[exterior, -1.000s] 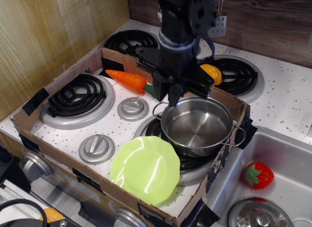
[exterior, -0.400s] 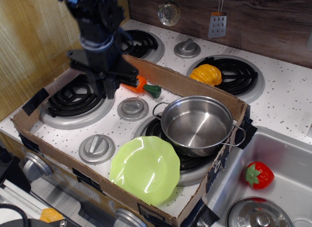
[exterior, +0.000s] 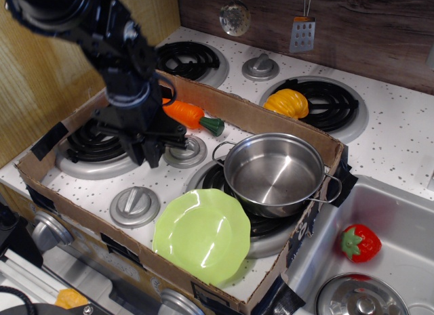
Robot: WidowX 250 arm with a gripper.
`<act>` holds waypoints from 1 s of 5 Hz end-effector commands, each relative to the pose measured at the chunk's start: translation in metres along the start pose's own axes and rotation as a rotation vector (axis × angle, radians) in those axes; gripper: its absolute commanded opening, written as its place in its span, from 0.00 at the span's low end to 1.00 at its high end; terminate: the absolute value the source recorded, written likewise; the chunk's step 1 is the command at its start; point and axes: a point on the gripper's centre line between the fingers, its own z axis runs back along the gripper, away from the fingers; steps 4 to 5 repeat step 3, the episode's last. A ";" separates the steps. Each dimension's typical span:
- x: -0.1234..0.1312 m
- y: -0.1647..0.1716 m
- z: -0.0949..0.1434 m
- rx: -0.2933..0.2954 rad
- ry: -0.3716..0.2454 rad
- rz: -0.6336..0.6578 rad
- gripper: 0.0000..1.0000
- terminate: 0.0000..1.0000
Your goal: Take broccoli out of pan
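The pan [exterior: 274, 173], a shiny steel pot with two wire loop handles, stands on the front right burner inside the cardboard box, and its inside looks empty. The broccoli is not visible anywhere. My gripper [exterior: 152, 159] points down at the left of the box, between the left coil burner [exterior: 102, 135] and a silver stove knob [exterior: 186, 151], well left of the pan. Its dark fingers look close together just above the stove top. I cannot see whether anything is between them.
An orange carrot [exterior: 184, 112] lies behind the gripper by the box's back wall [exterior: 271, 122]. A light green plate [exterior: 202, 234] lies in front of the pan. A yellow squash [exterior: 289, 102] sits on the back right burner. A strawberry [exterior: 359, 242] and steel lid [exterior: 359, 298] are in the sink.
The arm has moved from above the pan's back rim leftward across the box, then lowered toward the stove top beside the left burner. The pan and plate have not moved.
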 end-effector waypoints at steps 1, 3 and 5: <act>-0.014 -0.005 -0.020 -0.033 -0.042 0.050 0.00 0.00; -0.001 -0.006 0.003 0.044 -0.055 -0.008 1.00 1.00; -0.001 -0.006 0.003 0.044 -0.055 -0.008 1.00 1.00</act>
